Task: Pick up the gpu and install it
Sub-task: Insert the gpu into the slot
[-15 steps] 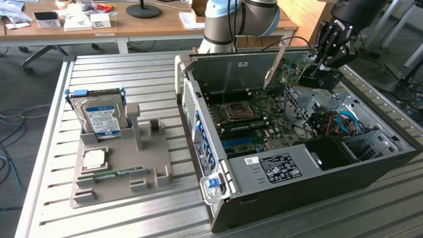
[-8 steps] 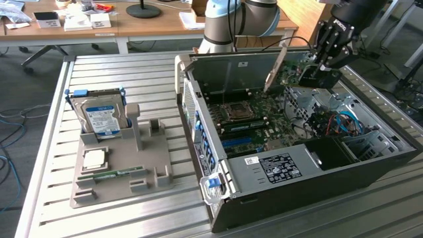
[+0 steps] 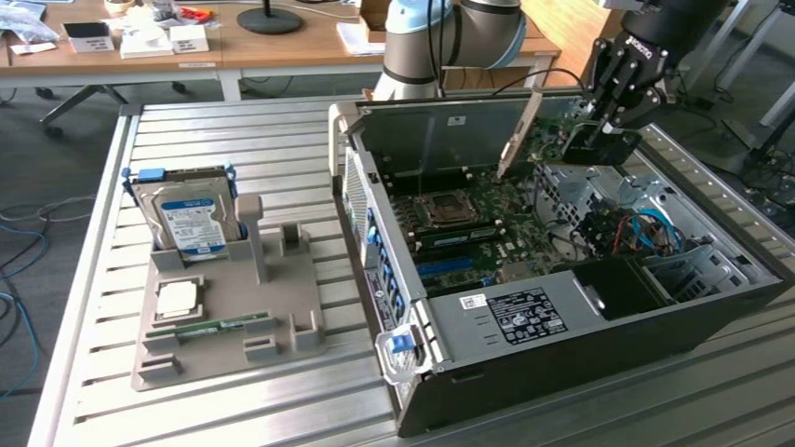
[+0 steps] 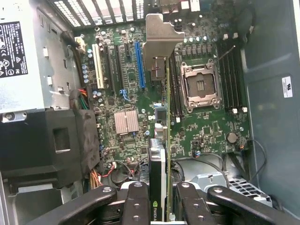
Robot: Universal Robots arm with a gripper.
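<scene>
Clamping the thin dark gpu card with silver end bracket (image 4: 157,159), the black gripper (image 4: 159,199) holds it over the green motherboard (image 4: 126,93), not yet slotted.

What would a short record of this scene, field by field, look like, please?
gripper: shut on the graphics card, held on edge
card location: over the motherboard inside the open computer case
grey holder: on the table beside the case
hard drive: upright in the holder
memory stick: standing on its long edge in the holder
</scene>
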